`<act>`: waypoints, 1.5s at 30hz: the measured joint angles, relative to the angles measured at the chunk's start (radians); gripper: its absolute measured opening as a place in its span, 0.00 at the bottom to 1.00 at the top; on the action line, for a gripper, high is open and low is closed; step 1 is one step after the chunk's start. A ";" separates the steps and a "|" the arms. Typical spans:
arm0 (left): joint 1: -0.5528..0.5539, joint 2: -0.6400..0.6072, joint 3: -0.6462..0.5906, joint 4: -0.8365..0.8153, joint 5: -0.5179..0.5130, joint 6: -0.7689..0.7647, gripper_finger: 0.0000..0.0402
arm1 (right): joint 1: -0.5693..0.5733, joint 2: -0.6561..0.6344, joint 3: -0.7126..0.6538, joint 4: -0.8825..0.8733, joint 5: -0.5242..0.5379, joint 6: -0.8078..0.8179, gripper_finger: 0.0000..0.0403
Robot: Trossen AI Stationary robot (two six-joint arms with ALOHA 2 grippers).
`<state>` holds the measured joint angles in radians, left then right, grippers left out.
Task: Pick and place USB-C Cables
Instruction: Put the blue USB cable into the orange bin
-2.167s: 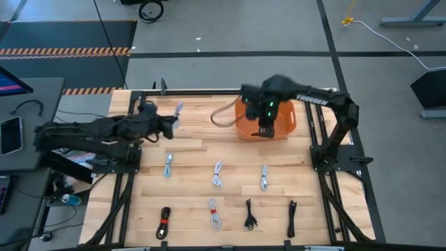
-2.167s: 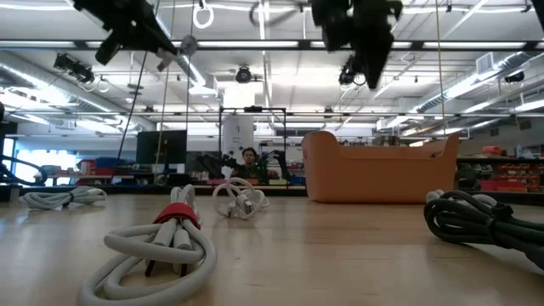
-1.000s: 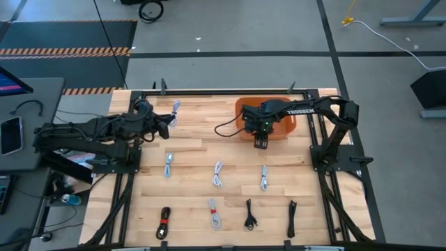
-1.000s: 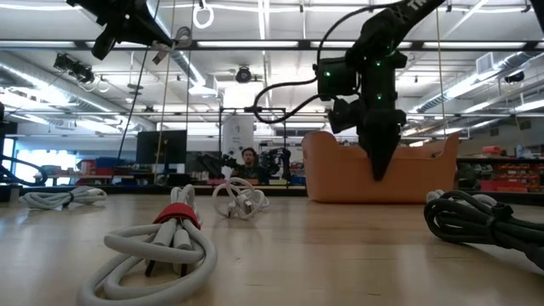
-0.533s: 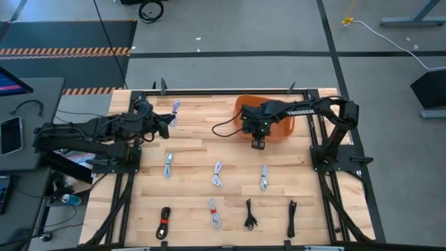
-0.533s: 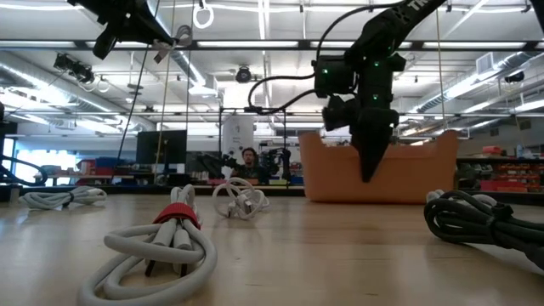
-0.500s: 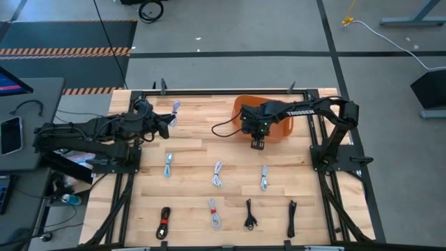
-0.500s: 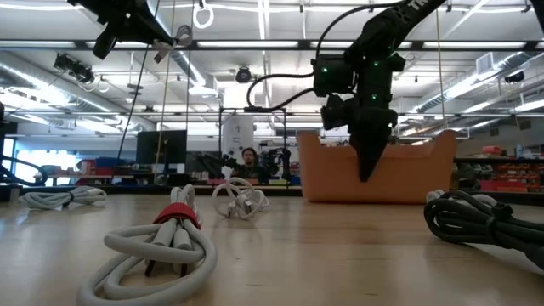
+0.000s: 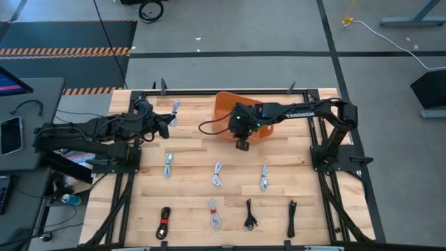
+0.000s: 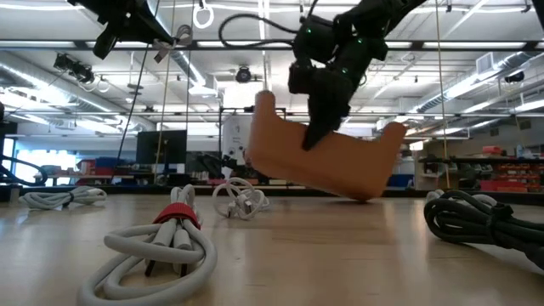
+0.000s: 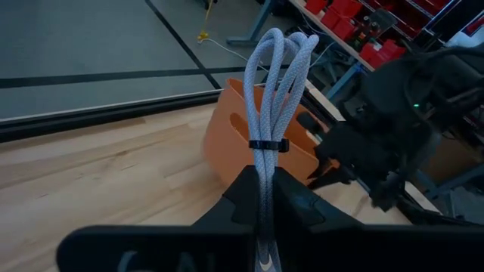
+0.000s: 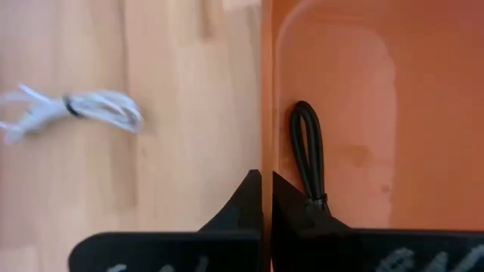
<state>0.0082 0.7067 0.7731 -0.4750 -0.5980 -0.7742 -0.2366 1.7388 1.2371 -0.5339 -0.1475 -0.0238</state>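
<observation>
Cables on bench: seven coiled USB-C cables (image 9: 217,174) lie well apart in two rows on the near half. Middle row: three white bundles. Near row: a black bundle with red band (image 9: 164,222), a white one, then two black ones (image 9: 292,218).
Cable in left gripper: a white coiled cable (image 11: 278,91) stands upright, its lower end pinched between the fingers, a dark tie around its middle.
Cable in bin: a black cable (image 12: 308,155) lies inside the orange bin, against the wall beside the gripped rim.
Orange bin: the orange bin (image 9: 226,111) is at the far middle of the bench; in the low view it is tilted, one end lifted and the other corner low near the bench surface.
Right gripper: the right gripper (image 12: 267,198) is clenched on the bin's rim, one finger inside and one outside the wall.
Left gripper: the left gripper (image 9: 168,123) is clenched on the white cable, raised above the far left part of the bench, well apart from the bin.
Bench: the bench (image 9: 195,150) is light wood with a dark frame around it.
</observation>
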 joint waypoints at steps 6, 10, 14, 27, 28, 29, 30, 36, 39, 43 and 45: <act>0.000 0.000 0.000 0.000 0.000 0.000 0.06 | 0.058 0.085 0.084 -0.005 -0.011 0.005 0.01; 0.000 0.000 0.000 -0.001 0.000 0.001 0.06 | 0.096 0.153 0.141 -0.016 -0.039 -0.002 0.01; 0.000 0.000 0.000 -0.001 0.002 0.001 0.06 | 0.127 0.198 0.196 -0.036 -0.052 -0.005 0.01; -0.001 0.000 0.000 -0.003 0.019 0.003 0.06 | 0.172 0.285 0.220 -0.038 -0.026 0.019 0.01; -0.002 0.000 0.000 -0.003 0.019 0.003 0.06 | 0.169 0.285 0.220 -0.037 -0.021 0.021 0.01; -0.002 0.000 0.000 -0.003 0.019 0.003 0.06 | 0.165 0.286 0.220 -0.036 -0.010 0.022 0.01; -0.002 0.000 0.000 -0.003 0.020 0.003 0.06 | 0.159 0.286 0.220 -0.036 -0.005 0.023 0.01; -0.002 0.000 0.000 -0.003 0.020 0.004 0.06 | 0.141 0.287 0.220 -0.024 -0.031 0.050 0.02; -0.002 0.000 0.000 -0.002 0.021 0.004 0.06 | 0.144 0.282 0.218 -0.022 -0.033 0.051 0.10; -0.002 0.000 0.000 -0.002 0.020 0.004 0.06 | 0.156 0.264 0.232 -0.033 -0.036 0.051 0.20; -0.002 0.000 0.000 -0.002 0.021 0.004 0.06 | 0.161 0.252 0.254 -0.061 -0.036 0.051 0.23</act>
<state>0.0059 0.7066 0.7731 -0.4770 -0.5774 -0.7704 -0.0755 1.9911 1.4912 -0.5945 -0.1833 0.0269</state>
